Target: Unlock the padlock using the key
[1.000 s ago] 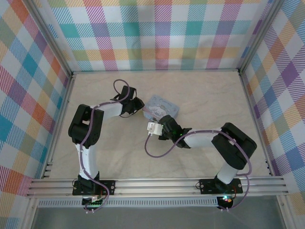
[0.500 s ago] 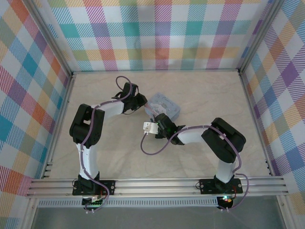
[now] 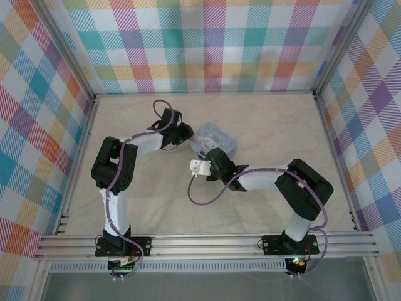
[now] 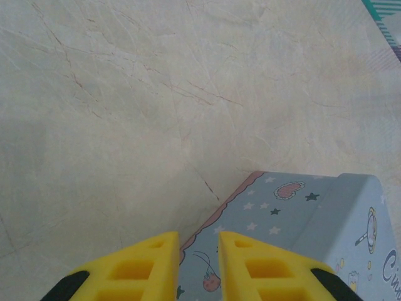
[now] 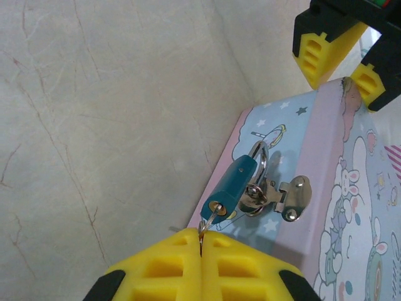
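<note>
Right wrist view, and the right fingers (image 5: 169,266) are pressed tight together at the bottom of frame, pinching the key (image 5: 203,227). Only a sliver of metal shows between the fingertips and the keyhole. The key sits at the bottom end of the teal padlock (image 5: 230,188), which lies tilted on the front face of the pastel cartoon box (image 5: 351,188). The silver shackle is looped through the hasp (image 5: 283,195). Up at the far right corner of that box, the left fingers (image 5: 319,50) straddle its edge, one yellow finger on each side.

Over to the left wrist view: the two fingers are nearly closed with just a narrow gap, and the box's pink-trimmed edge runs right into that gap, so they are clamped on the box.

From the top external camera, the box sits around the middle of the marbled table (image 3: 276,119), with both arms converging on it, the left from the left side and the right from the right side.
</note>
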Robot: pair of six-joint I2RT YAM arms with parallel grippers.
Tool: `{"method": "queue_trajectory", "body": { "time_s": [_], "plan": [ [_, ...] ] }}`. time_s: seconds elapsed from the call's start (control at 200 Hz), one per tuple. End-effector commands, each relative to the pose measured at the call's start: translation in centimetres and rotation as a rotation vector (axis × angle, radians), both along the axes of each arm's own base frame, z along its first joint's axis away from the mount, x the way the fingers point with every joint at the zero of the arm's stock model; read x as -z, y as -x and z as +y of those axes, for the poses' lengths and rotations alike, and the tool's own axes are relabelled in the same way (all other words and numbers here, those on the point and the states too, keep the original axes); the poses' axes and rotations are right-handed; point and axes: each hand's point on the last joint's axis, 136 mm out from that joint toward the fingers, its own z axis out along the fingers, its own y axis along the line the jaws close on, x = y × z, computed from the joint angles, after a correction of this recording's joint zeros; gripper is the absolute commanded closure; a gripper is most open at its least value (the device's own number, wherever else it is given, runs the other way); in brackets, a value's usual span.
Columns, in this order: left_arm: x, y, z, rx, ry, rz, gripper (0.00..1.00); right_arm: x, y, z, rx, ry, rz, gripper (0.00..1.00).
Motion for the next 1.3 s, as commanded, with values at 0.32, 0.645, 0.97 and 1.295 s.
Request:
{"method": "queue_trajectory", "body": {
  "time_s": [0.32,0.645,0.97,1.295],
  "plan": [
    [2.4,3.2,-3.2,0.151,0.001,0.082,0.76,-5.0,-6.0,1.6,-0.041,-0.057,-0.220,1.00],
    [2.1,2.4,-2.5,0.138,-0.029,0.070,0.76,-6.0,-6.3,-0.6,-0.027,-0.014,-0.268,1.00],
    [1.6,1.2,-2.2,0.130,-0.064,0.046,0.75,-6.7,-6.4,-1.9,-0.036,-0.001,-0.329,1.00],
    [1.7,1.7,-4.6,0.160,0.006,0.058,0.75,-5.2,-6.7,0.9,-0.082,-0.023,-0.288,1.00]
  ]
}}
